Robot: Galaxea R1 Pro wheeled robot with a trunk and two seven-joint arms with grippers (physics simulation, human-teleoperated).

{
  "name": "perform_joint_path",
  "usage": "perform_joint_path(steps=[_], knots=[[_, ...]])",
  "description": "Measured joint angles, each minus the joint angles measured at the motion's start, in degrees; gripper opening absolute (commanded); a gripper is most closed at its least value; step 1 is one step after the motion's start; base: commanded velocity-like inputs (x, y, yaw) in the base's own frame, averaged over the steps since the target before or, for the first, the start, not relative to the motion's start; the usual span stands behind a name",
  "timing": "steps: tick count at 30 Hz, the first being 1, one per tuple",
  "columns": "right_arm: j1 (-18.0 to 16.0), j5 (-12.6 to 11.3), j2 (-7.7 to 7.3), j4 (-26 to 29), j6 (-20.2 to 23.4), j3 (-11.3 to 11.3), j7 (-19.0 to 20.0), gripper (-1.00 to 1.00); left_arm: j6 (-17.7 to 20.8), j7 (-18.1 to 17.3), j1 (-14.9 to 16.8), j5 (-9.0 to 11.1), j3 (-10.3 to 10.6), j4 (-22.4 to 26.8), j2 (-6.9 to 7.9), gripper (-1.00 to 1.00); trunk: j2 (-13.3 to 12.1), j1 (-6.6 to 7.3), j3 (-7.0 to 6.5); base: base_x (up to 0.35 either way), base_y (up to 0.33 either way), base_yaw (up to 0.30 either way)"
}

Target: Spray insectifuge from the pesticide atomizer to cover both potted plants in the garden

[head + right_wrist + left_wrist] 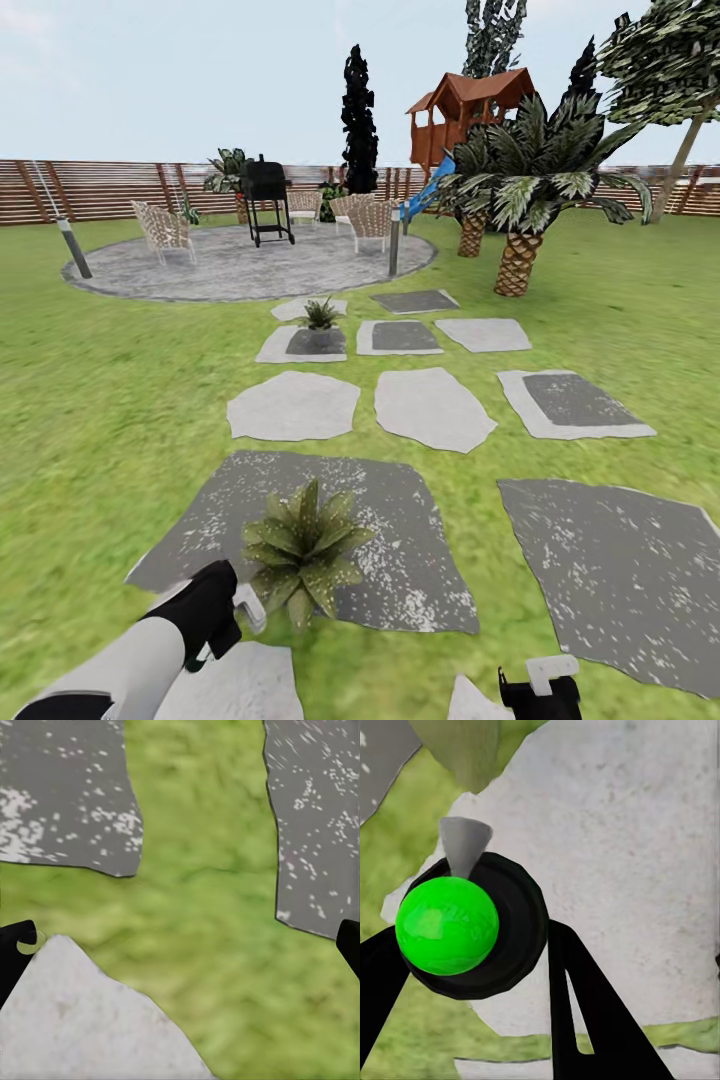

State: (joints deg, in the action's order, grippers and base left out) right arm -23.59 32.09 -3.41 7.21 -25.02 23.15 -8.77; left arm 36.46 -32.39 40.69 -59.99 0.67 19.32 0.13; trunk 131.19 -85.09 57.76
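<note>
Fingers (592, 1020) of the left hand (472, 1012) stand black on either side of the atomizer (472, 926), clenched on its dark round body, whose bright green cap and whitish cone nozzle point away over a pale stone (622, 870) and grass. From the head camera, the left hand (215, 610) sits low at the left with the atomizer's whitish head (248, 608) poking out, just beside the near plant (300, 550). That rosette stands on the front edge of a dark speckled stone (400, 530). The right hand (540, 690) hangs low at the bottom edge, right of centre, its black fingertips (15, 945) spread wide and released, with nothing between them, above lawn (202, 907) between grey stones. Farther on, past two pale stones, the second plant (320, 314) stands on a small dark slab (316, 342), well apart from the first. Beyond lie the round patio (250, 265) with chairs and a grill (266, 200), palms (520, 190), a wooden playhouse (465, 115) and the slatted fence (100, 190).
</note>
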Motion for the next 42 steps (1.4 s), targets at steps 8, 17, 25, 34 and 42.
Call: perform_joint_path(steps=[8, 17, 25, 34, 42], knots=[[0.00, 0.00, 0.02, 0.00, 0.00, -0.01, 0.00, 1.00, -0.84, 5.87, -0.08, 0.44, -3.65, -2.85, -1.41, -1.00, 0.00, 0.00, 0.00, 0.000, 0.000, 0.000], [-0.02, 0.00, 0.04, 0.00, 0.05, -0.01, 0.07, 1.00, -13.17, 5.58, -3.95, 7.15, -6.06, -3.02, 0.71, -1.00, 0.01, -0.03, 0.01, -0.168, 0.000, 0.000], [-0.03, 3.10, 0.78, 0.19, 0.08, -0.17, 0.28, 1.00, -20.00, 1.25, -3.96, 7.08, -6.21, -2.96, 0.88, -1.00, 0.00, -0.04, 0.00, -0.336, 0.000, 0.000], [-0.25, 12.04, 0.59, 17.47, 0.52, -0.50, 41.77, 1.00, -28.51, -13.36, -3.11, 6.31, -5.62, -2.38, 2.97, -1.00, 0.00, 0.00, 0.00, -0.088, 0.000, 0.000], [-2.14, 12.18, 2.18, 18.73, 0.65, -0.42, 47.02, 1.00, -32.00, -18.59, -1.66, 4.57, -4.46, -0.98, 5.28, -1.00, 0.00, 0.00, 0.00, 0.000, 0.000, 0.000]])
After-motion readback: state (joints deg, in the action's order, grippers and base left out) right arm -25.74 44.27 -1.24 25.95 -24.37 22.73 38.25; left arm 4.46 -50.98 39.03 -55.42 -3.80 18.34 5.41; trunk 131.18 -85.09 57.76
